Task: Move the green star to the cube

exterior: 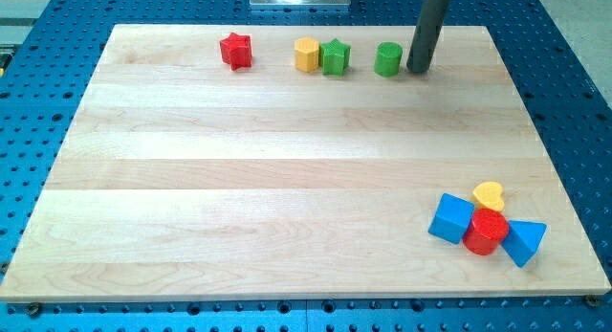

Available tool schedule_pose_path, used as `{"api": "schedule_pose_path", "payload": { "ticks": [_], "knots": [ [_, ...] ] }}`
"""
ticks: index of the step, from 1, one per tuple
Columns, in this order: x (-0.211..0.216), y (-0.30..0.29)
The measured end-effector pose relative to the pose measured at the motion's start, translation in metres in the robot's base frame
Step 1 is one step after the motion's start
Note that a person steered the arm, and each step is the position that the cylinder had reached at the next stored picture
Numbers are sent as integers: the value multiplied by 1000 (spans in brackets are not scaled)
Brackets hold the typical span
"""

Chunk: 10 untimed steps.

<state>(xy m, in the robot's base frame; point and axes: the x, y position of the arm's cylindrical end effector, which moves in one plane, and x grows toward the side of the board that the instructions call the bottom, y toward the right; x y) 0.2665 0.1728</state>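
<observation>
Getting behind green star (335, 56) matters: tip (418, 69) sits right of green cylinder (387, 59), no hand fitted; push diag. toward blue cube (451, 219).

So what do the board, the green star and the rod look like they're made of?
The board looks like pale wood: lengthwise grain bands, matte sheen. The green star seems painted wood or plastic, with flat, even colour; the view can't settle which. The rod looks like dark, smooth metal or plastic, with my tip just to the view's right of the green cylinder.

My tip (418, 69) (upright) — beside green cylinder (387, 59).
</observation>
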Motion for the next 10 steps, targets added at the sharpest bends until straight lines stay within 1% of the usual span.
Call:
{"api": "schedule_pose_path", "payload": {
  "ticks": [1, 2, 3, 4, 5, 6, 7, 8, 10],
  "knots": [
    [-23, -31],
    [-25, -90],
    [-31, -137],
    [32, -160],
    [80, -159],
    [56, -169],
    [5, -166],
    [1, -159],
    [122, -89]
  ]
}}
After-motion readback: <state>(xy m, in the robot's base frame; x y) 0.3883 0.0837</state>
